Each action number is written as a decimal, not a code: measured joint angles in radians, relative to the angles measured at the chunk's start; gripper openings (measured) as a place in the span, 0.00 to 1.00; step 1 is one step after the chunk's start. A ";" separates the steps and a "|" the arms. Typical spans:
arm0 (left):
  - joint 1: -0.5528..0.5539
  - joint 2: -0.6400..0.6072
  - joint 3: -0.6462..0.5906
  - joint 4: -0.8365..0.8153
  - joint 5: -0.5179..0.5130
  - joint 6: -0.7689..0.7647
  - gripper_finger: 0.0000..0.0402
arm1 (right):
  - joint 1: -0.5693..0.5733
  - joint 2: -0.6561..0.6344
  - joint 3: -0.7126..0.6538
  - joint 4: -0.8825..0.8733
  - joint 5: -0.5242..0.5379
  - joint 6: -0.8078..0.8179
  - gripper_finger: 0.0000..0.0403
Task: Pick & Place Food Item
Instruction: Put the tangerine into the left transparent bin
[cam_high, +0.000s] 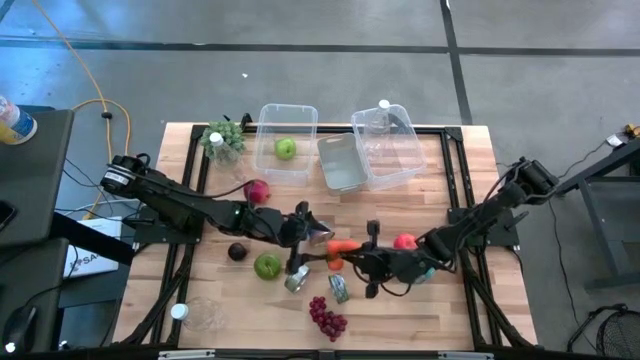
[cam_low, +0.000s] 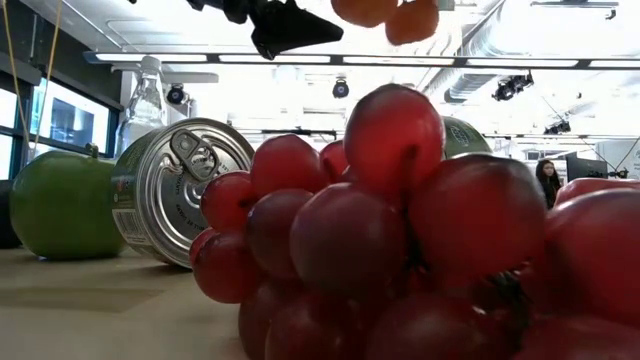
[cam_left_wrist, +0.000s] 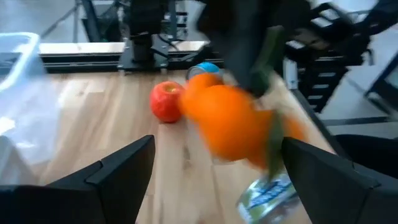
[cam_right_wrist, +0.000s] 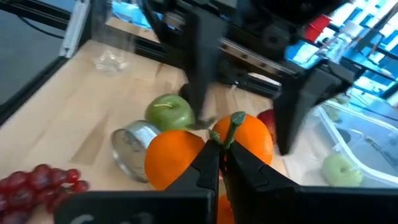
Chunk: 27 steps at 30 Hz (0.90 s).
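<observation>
While the right hand pinches the green stem of the orange fruit above the tabletop, the left hand stands released just before it.

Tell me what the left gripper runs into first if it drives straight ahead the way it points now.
Probably the orange fruit with green leaves, hanging from the shut right gripper. It sits directly ahead between the open left gripper's fingers. A red apple lies farther back; depth is unclear.

wooden table holds fruit, cans, clear bins.
</observation>
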 joint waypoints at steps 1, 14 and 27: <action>0.000 0.000 0.000 0.002 0.013 -0.004 0.85 | -0.009 0.000 0.000 0.000 -0.005 0.001 0.01; 0.028 0.000 0.000 0.011 0.023 -0.007 0.85 | -0.074 0.000 0.000 0.058 -0.116 -0.042 0.01; 0.030 0.000 0.000 0.023 0.022 -0.003 0.85 | -0.143 0.000 0.000 0.091 -0.198 -0.057 0.01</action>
